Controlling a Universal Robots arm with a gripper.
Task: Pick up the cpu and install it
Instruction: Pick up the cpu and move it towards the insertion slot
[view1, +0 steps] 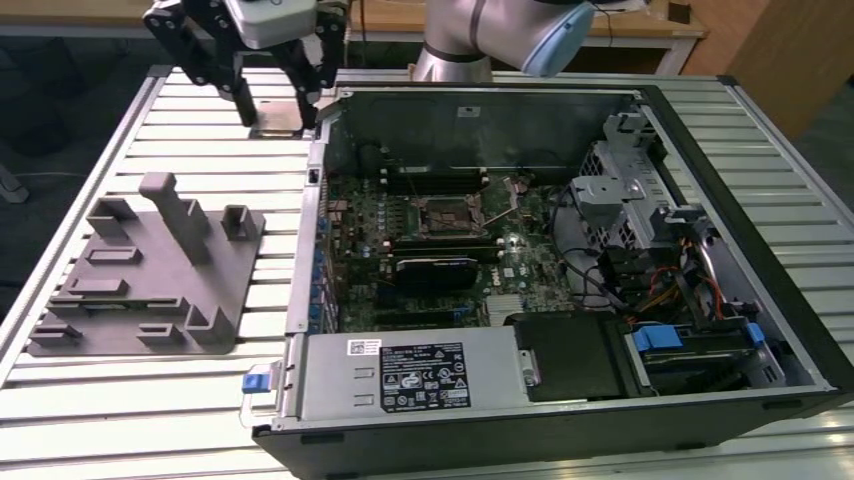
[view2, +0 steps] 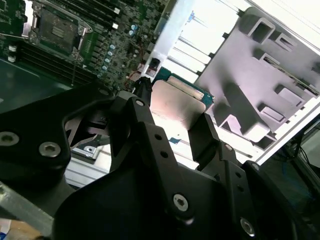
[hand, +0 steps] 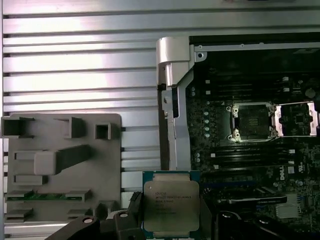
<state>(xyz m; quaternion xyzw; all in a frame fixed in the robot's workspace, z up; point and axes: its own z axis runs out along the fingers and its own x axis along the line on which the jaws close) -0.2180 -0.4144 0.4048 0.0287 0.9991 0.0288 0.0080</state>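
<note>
First wrist view: gripper (hand: 171, 214) jaws partly closed, tight on opposite edges of the cpu (hand: 171, 200).

We see soft, even light in the exterior view. The counter (view1: 134, 420) at nine o'clock of the computer case (view1: 561, 105) shines pale, while the inside of the case sits in shade. In the second wrist view the counter burns out to white, the cpu (view2: 175, 102) lid carries a pinkish glare, and the claw (view2: 174, 117) looms dark and soft-edged. In the first wrist view bright bands streak the counter slats, and the holder block (hand: 60, 165) throws faint shadows.
</note>
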